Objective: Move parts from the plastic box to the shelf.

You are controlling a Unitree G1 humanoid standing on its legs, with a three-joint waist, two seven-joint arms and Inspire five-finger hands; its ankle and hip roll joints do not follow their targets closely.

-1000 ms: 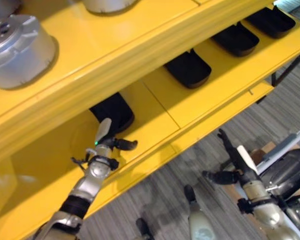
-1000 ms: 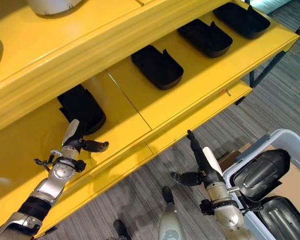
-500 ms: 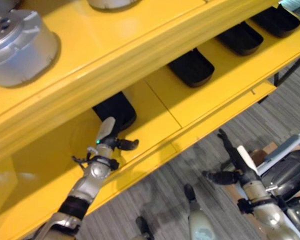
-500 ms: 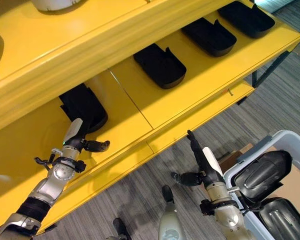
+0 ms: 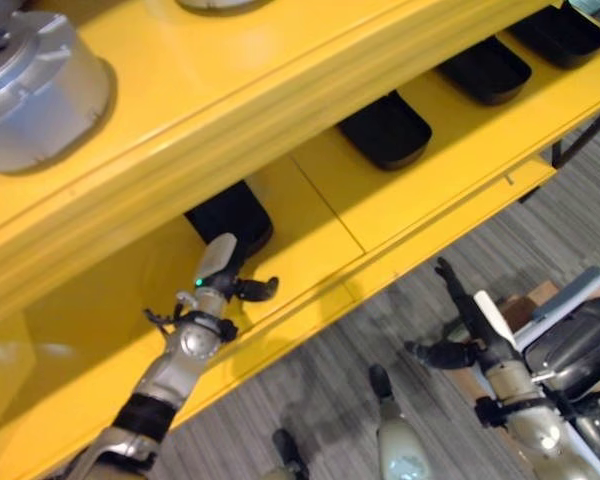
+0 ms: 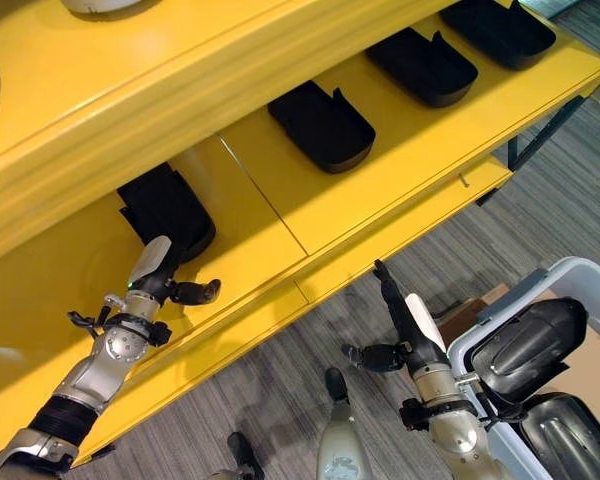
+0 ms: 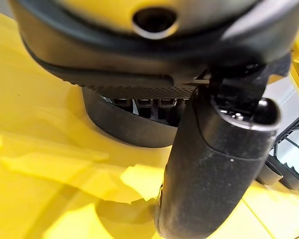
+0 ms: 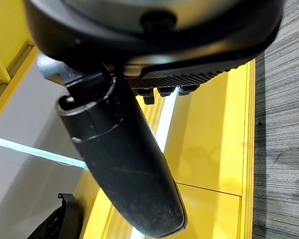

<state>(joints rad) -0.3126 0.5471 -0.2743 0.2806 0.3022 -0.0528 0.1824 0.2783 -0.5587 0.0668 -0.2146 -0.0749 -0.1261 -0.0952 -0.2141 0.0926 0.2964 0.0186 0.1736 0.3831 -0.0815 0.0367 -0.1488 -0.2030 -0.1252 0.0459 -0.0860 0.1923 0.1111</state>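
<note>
Black scoop-shaped part (image 6: 167, 211) (matte) on yellow shelf (image 6: 400, 150), both hands' fingers straight, empty.

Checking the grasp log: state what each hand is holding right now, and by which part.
Nothing is held. The left hand lies with straight fingers against the nearest black part on the yellow shelf, not gripping it. The right hand hangs open over the floor beside the plastic box.

Four black parts (image 6: 321, 125) on yellow shelf (image 6: 380, 190)
</note>
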